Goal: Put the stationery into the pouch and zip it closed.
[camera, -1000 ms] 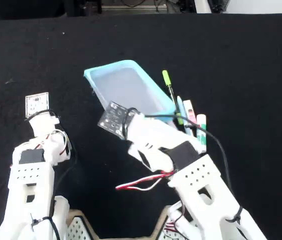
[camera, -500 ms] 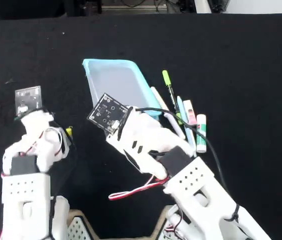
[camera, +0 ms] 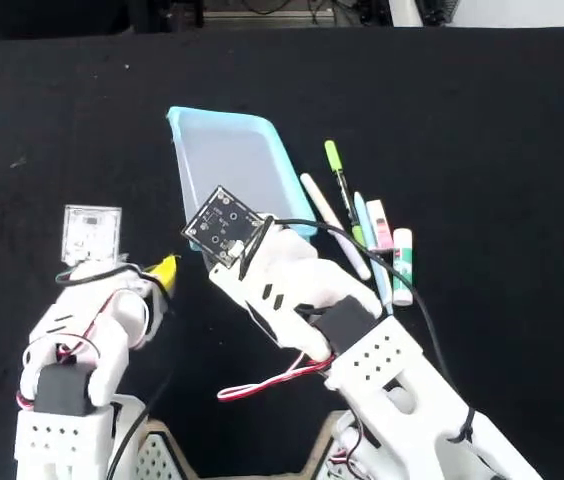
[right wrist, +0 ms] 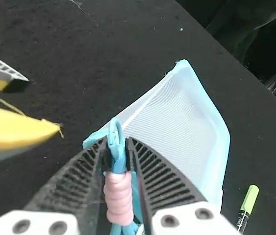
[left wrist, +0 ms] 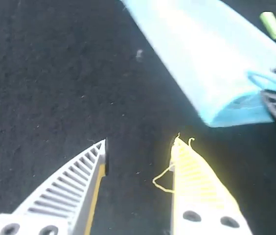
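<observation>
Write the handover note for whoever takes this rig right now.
Right gripper: shut on the near end of the pouch.
Left gripper: open, empty, over the table beside that end.
Pens: loose on the table, alongside the pouch.
Done: nothing packed, as far as I can see.
Left: load the pens, zip the pouch shut.

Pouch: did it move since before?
Yes. The pouch swung left, away from the pens, which stayed put, uncovering a white pen beside them.
</observation>
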{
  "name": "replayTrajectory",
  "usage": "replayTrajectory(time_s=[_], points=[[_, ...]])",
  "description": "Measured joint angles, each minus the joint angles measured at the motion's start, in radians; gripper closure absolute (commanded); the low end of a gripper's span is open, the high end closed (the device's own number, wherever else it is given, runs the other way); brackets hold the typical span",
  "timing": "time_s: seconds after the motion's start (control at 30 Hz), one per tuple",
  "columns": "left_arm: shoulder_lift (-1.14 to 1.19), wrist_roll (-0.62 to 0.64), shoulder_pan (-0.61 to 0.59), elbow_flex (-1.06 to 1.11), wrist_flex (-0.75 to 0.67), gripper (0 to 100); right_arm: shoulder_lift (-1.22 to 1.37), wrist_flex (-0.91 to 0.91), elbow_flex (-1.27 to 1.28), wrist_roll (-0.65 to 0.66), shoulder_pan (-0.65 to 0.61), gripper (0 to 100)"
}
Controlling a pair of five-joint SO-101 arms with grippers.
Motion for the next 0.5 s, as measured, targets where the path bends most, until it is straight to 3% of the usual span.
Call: replayTrajectory(time_s=[0.2, 0.5], points=[[-0.009, -0.003, 0.02, 0.0, 0.008, 78, 0.002, -0.003, 0.026, 0.0, 0.0, 98.8], [-0.02, -0.041, 0.04, -0.118, 0.157, 78, 0.002, -0.003, 0.026, 0.0, 0.0, 98.8]])
